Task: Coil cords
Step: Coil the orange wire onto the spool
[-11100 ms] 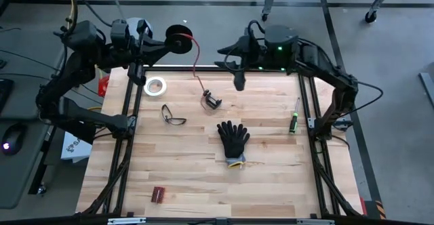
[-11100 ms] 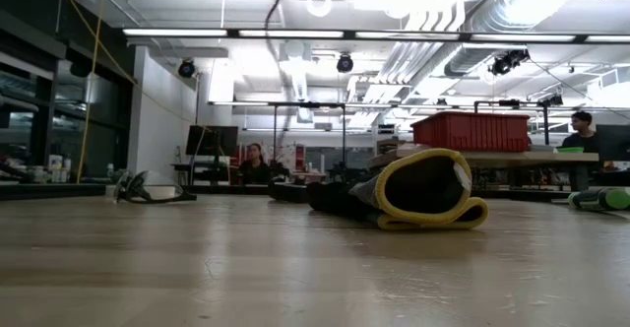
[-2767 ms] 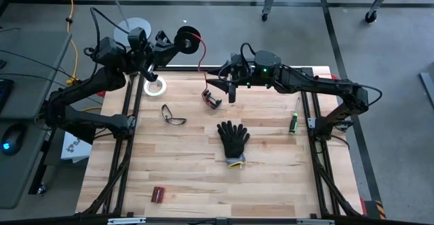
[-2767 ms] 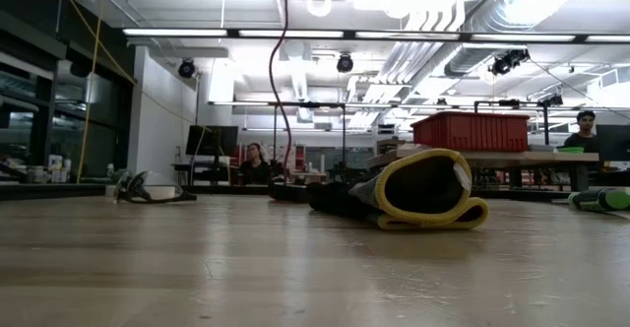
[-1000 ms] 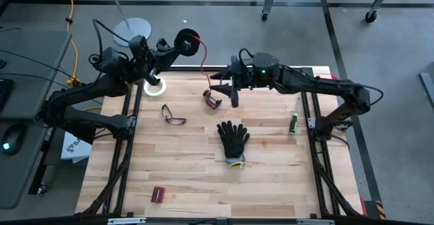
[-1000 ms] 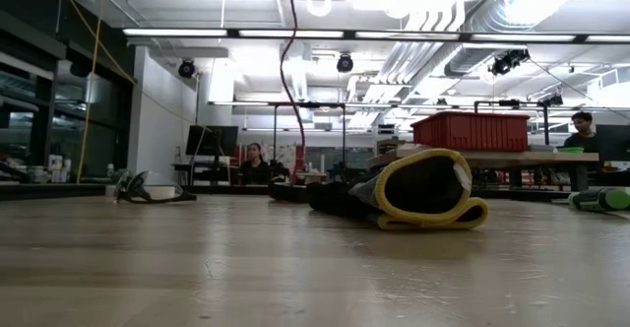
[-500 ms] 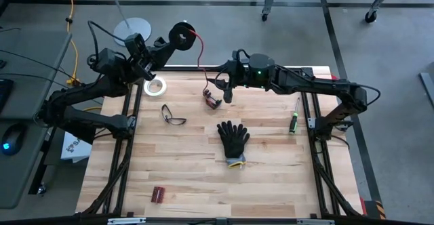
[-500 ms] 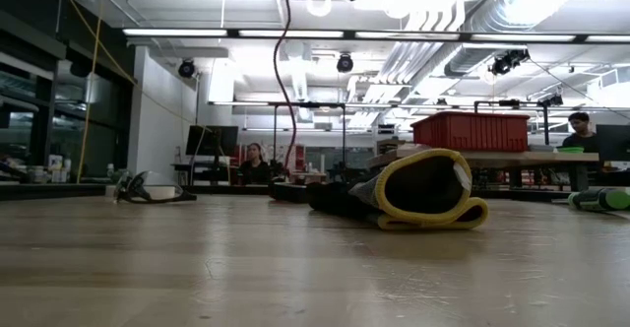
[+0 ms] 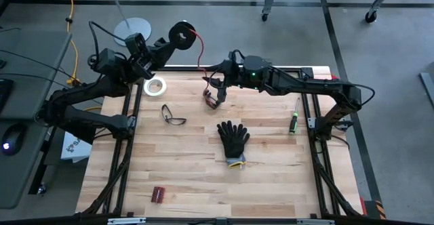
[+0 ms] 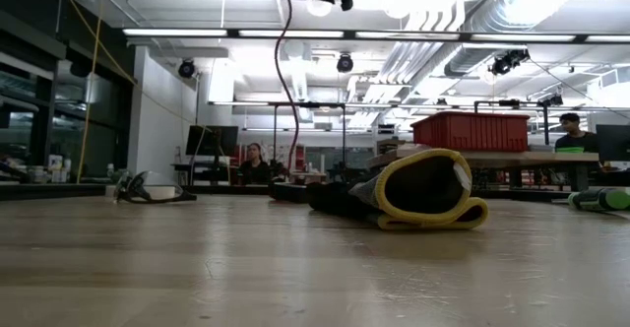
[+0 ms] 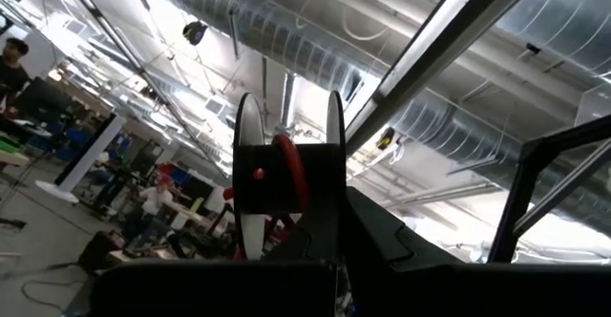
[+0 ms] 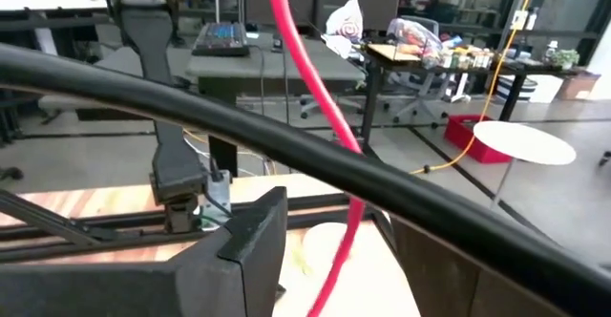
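Beyond the desk's (image 9: 190, 177) far edge, on its left side, the left claw (image 9: 165, 43) is clamped shut on one black spool (image 9: 181, 33), held up off the desk. One red cord (image 9: 200, 52) is partly wound on it; the left wrist view shows the red turns between the spool's two discs (image 11: 286, 179).

From the spool the cord hangs down to the far middle of the desk, where its end lies bunched with a small dark clip-like piece (image 9: 212, 100); what that piece is cannot be told.

Right claw (image 9: 218, 86): one, above the far middle of the desk, just beside the hanging cord. Its fingers stand partly open with the cord between them, as the right wrist view shows (image 12: 315, 97), and nothing is gripped.

Count on the desk:
- 1 white tape ring (image 9: 155, 86), far left corner, below the left arm
- 1 pair of safety glasses (image 9: 173, 115), left of centre
- 1 black glove (image 9: 233, 139), centre, with a yellow cuff (image 10: 433, 189) facing the low camera
- 1 screwdriver (image 9: 295, 116) with a green grip, right side
- 1 small dark red block (image 9: 159, 194), near left
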Motion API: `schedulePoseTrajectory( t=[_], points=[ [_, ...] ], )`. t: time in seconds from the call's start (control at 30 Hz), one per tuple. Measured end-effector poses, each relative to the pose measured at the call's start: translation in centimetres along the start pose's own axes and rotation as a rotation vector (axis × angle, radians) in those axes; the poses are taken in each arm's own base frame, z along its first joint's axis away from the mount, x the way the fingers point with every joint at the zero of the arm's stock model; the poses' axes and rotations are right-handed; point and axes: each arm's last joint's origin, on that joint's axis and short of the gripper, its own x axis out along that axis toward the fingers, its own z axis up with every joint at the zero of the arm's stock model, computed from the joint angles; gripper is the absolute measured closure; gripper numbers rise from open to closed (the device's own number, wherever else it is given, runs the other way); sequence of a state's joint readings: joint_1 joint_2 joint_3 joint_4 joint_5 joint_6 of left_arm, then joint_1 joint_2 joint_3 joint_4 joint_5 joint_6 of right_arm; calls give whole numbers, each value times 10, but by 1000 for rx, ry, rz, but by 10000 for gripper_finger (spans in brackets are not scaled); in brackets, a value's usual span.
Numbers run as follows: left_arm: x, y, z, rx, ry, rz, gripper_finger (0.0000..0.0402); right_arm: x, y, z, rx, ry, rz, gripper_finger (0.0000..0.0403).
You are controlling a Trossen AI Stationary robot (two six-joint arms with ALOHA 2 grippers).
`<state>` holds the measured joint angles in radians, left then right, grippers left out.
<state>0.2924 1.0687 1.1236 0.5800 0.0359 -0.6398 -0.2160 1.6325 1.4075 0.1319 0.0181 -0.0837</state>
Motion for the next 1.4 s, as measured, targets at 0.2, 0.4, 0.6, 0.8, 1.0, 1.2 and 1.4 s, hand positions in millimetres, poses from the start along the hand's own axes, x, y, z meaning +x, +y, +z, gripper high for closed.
schedulePoseTrajectory(
  t=[0.2, 0.4, 0.6, 0.8, 1.0, 1.2, 1.4],
  points=[
    [5, 3, -10, -34, 32, -3, 401, -1, 0, 2, 1, -18, 2, 224],
    [8, 3, -15, -55, 35, -17, 401, -1, 7, 3, -3, -21, 42, 224],
    [8, 2, -13, -57, 17, -32, 401, -1, 14, 3, -30, -21, 44, 224],
    [8, 2, -13, -56, 18, -31, 401, -1, 13, 3, -29, -18, 39, 224],
    [8, 2, -13, -52, 20, -29, 401, -8, 12, 10, -27, -34, 31, 224],
    [8, 3, -14, -47, 29, -22, 401, -12, 12, 13, -31, -36, 23, 227],
    [8, 3, -14, -46, 25, -16, 401, -11, 12, 10, -33, -5, 16, 263]
  ],
)
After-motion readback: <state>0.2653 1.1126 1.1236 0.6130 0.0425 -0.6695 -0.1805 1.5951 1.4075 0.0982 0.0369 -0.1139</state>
